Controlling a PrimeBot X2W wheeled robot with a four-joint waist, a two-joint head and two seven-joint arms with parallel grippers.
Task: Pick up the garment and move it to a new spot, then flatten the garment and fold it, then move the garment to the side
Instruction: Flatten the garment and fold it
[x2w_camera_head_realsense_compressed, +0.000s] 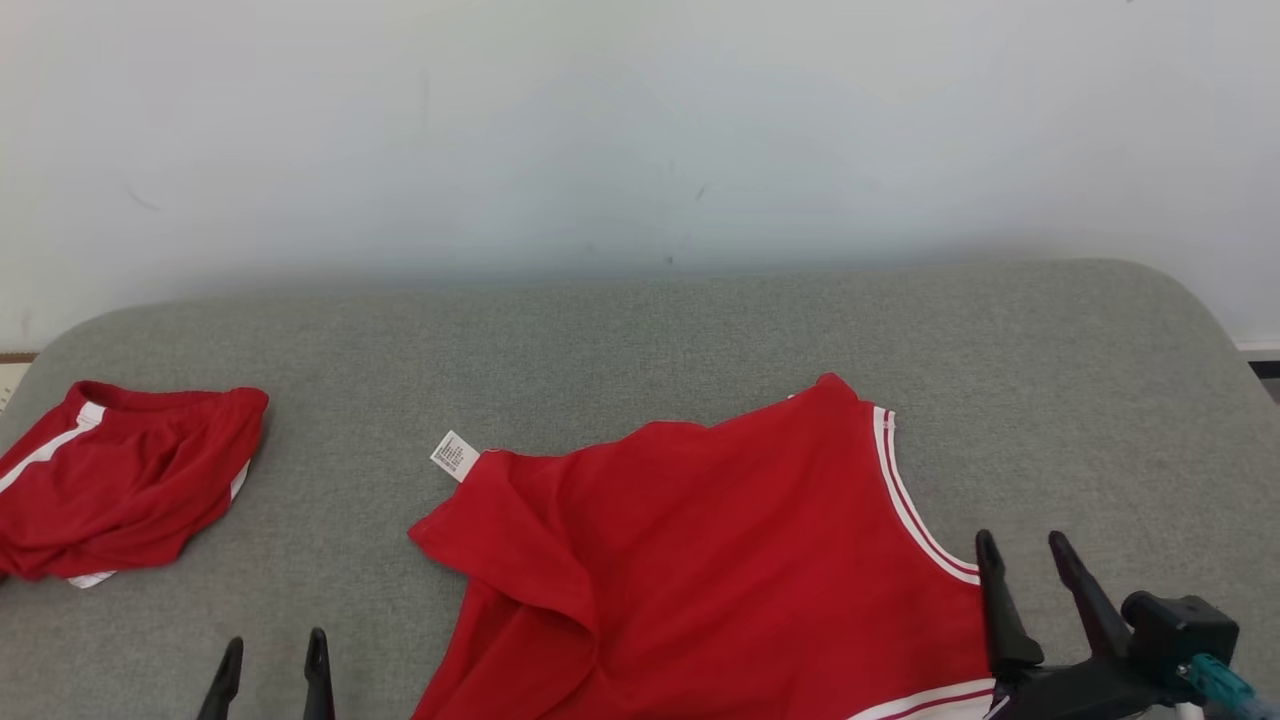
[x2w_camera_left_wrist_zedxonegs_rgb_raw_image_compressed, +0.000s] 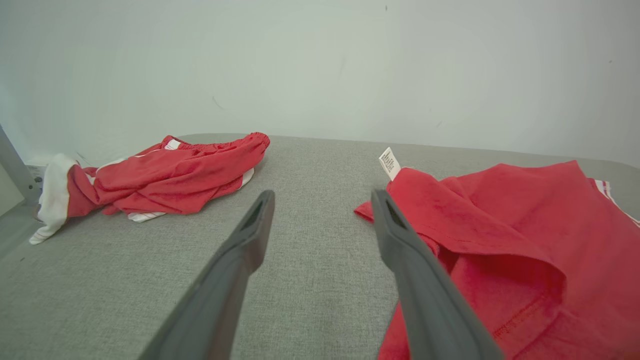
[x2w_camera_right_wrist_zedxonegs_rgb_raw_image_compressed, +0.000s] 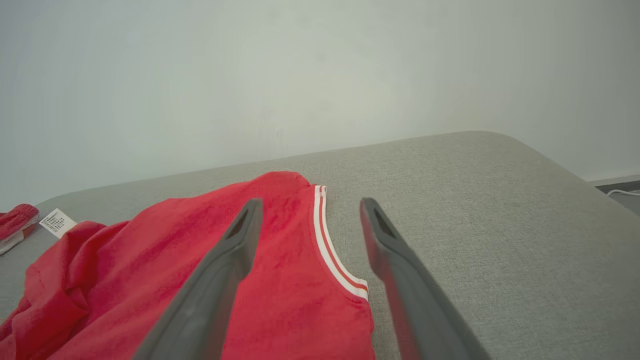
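A red sleeveless jersey (x2w_camera_head_realsense_compressed: 720, 570) with white-and-red trim lies partly rumpled on the grey table, its white label (x2w_camera_head_realsense_compressed: 455, 455) sticking out at the upper left. The same jersey (x2w_camera_left_wrist_zedxonegs_rgb_raw_image_compressed: 525, 240) fills the right of the left wrist view, and the jersey (x2w_camera_right_wrist_zedxonegs_rgb_raw_image_compressed: 280, 280) lies under the fingers in the right wrist view. My left gripper (x2w_camera_head_realsense_compressed: 272, 655) stands open at the bottom left, just left of the jersey's folded corner. Over the trimmed right edge my right gripper (x2w_camera_head_realsense_compressed: 1025, 550) is open, holding nothing. In the wrist views the left gripper (x2w_camera_left_wrist_zedxonegs_rgb_raw_image_compressed: 320, 197) and the right gripper (x2w_camera_right_wrist_zedxonegs_rgb_raw_image_compressed: 308, 207) both show spread fingers.
A second red garment, shorts (x2w_camera_head_realsense_compressed: 120, 480) with white stripes, lies bunched at the table's left edge; the shorts (x2w_camera_left_wrist_zedxonegs_rgb_raw_image_compressed: 170, 175) also show in the left wrist view. The grey padded table (x2w_camera_head_realsense_compressed: 640, 340) ends at a white wall behind. Its right corner is rounded (x2w_camera_right_wrist_zedxonegs_rgb_raw_image_compressed: 525, 150).
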